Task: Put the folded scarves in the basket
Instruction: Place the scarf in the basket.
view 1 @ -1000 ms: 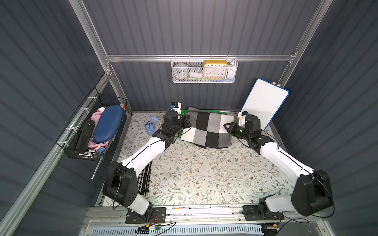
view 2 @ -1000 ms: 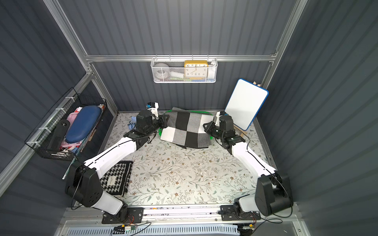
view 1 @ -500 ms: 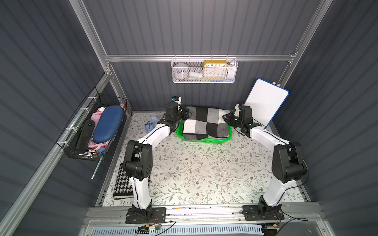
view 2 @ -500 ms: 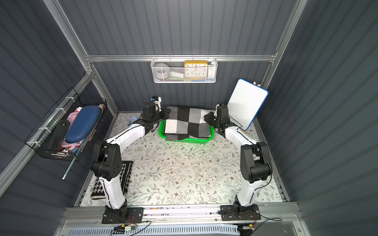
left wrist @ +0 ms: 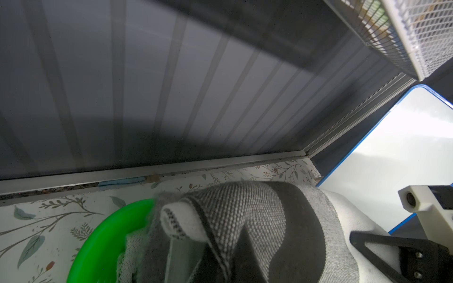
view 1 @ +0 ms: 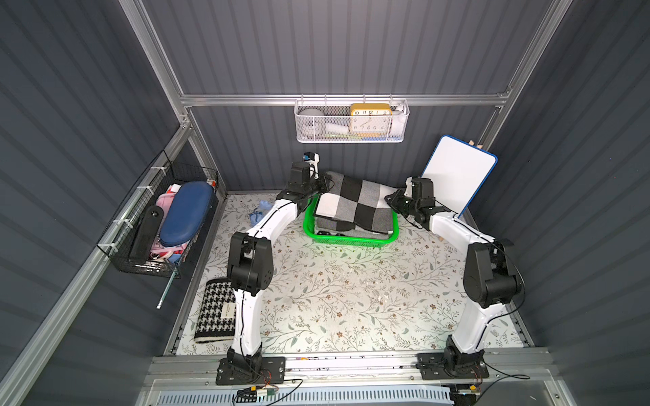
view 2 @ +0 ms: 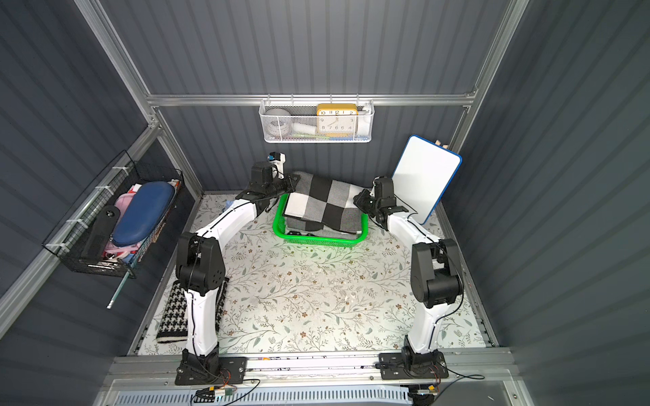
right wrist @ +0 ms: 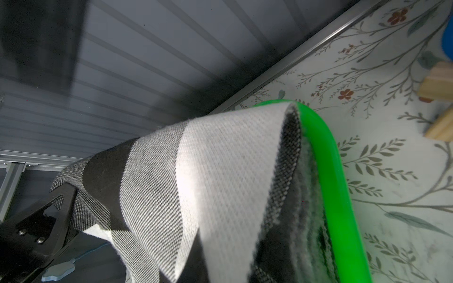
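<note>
The scarf (view 1: 355, 204) is checked black, grey and white; the basket (view 1: 348, 242) is bright green. The table cover (view 1: 351, 291) is pale with a leaf-and-flower print; the lower-left cloth (view 1: 214, 311) is black-and-white houndstooth.

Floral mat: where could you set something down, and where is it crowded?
Bare: the middle of the mat, between left arm, right arm, green basket and front rail. Crowded: the far edge, with basket, scarf and whiteboard; the houndstooth cloth fills the near-left corner.
</note>
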Controlling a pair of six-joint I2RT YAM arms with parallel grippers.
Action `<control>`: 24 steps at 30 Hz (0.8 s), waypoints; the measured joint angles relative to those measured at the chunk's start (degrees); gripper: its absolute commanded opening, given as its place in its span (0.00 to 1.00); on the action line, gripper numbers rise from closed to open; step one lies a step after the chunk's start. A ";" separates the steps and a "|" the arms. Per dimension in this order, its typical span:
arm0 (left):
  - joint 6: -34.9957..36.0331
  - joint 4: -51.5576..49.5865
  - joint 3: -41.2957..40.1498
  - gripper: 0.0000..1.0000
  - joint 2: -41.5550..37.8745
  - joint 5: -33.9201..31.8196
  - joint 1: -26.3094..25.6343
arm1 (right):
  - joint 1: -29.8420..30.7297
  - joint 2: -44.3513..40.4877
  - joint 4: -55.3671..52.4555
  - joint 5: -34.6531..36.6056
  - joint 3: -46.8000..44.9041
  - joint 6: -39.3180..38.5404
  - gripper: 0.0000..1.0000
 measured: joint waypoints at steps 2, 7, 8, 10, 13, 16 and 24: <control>-0.04 0.42 -2.03 0.18 -0.09 0.20 0.11 | -0.02 0.76 -2.16 0.00 1.92 -0.81 0.18; -0.59 -0.55 -5.73 0.75 0.15 0.52 0.66 | -0.15 2.32 -8.04 0.59 5.73 -3.54 0.53; -0.63 -0.87 -5.64 0.81 0.31 0.50 0.76 | -0.24 2.34 -9.09 1.14 6.25 -3.91 0.56; -0.79 -1.90 -4.81 0.86 0.31 0.37 1.01 | -0.37 2.27 -10.95 1.97 7.19 -4.68 0.57; -0.70 -2.16 -2.47 0.88 0.09 0.44 1.05 | -0.59 0.98 -13.99 3.37 7.58 -6.08 0.57; -0.72 -2.01 -2.12 0.89 -1.77 1.66 0.85 | -0.61 -2.27 -16.98 3.98 7.21 -7.34 0.57; -0.74 -2.27 -9.68 0.90 -15.72 3.52 -4.87 | 0.35 -23.04 -17.29 1.70 -5.25 -8.90 0.58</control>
